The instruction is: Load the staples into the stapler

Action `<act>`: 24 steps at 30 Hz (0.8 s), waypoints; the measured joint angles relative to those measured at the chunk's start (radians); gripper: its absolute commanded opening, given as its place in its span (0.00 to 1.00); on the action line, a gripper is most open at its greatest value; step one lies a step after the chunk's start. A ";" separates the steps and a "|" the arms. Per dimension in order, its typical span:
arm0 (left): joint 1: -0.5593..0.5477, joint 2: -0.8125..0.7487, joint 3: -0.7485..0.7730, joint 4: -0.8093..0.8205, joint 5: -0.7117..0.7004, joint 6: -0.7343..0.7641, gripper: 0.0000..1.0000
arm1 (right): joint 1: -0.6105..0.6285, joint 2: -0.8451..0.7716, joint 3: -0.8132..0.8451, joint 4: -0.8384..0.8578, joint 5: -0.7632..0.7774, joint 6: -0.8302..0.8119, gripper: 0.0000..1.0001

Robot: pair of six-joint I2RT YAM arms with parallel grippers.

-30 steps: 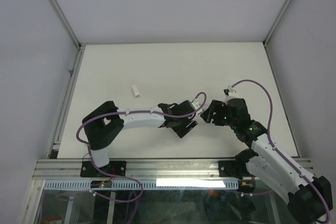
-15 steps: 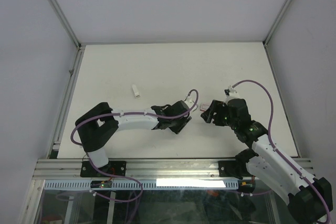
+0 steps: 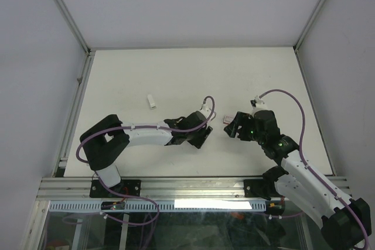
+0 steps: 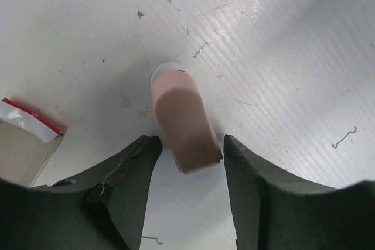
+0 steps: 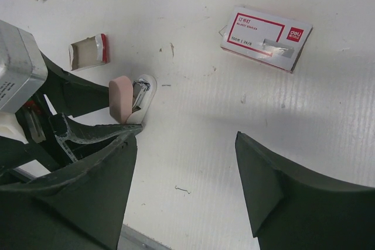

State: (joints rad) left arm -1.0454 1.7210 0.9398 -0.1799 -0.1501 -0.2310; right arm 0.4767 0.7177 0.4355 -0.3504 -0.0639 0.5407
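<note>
The stapler (image 4: pixel 181 122), pink on top with a white base, lies on the white table; it also shows in the right wrist view (image 5: pixel 130 99). My left gripper (image 4: pixel 188 144) is open, its fingers on either side of the stapler's near end, low over the table. The staples (image 5: pixel 88 51), a small flat greyish rectangle with a cardboard rim and a red edge, lie just beyond the stapler, and show at the left edge of the left wrist view (image 4: pixel 20 147). My right gripper (image 5: pixel 186 139) is open and empty above bare table. In the top view the left gripper (image 3: pixel 204 135) hides the stapler.
A red-and-white cardboard box (image 5: pixel 266 39) lies to the right, also seen from the top (image 3: pixel 227 119). A small white object (image 3: pixel 152 100) lies further left. Loose bent staples (image 4: pixel 343 139) are scattered on the table. The right gripper (image 3: pixel 232 129) is close to the left one.
My left arm has shifted only a little, keeping its gripper low near the stapler. The right arm has hardly moved.
</note>
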 measured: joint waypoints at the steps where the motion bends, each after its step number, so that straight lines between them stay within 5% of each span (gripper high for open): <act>1: 0.000 0.000 0.000 0.003 -0.003 -0.008 0.53 | 0.000 0.000 0.000 0.000 0.000 0.000 0.71; 7: 0.000 0.000 -0.005 0.021 -0.004 -0.048 0.55 | 0.000 0.000 0.000 0.000 0.000 0.000 0.71; 14: 0.000 -0.002 -0.016 0.039 -0.009 -0.070 0.27 | 0.000 0.002 0.000 0.000 0.000 0.000 0.72; 18: 0.000 -0.021 -0.039 0.050 -0.006 -0.072 0.10 | 0.000 0.002 0.000 0.000 -0.001 0.001 0.83; 24: 0.000 -0.138 -0.145 0.066 0.035 -0.055 0.00 | 0.000 0.017 0.000 0.010 -0.075 0.024 0.93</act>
State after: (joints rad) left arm -1.0454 1.5833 0.7948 -0.1135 -0.1146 -0.2863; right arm 0.4767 0.7349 0.4355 -0.3408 -0.1387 0.5644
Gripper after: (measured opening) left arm 0.320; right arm 0.910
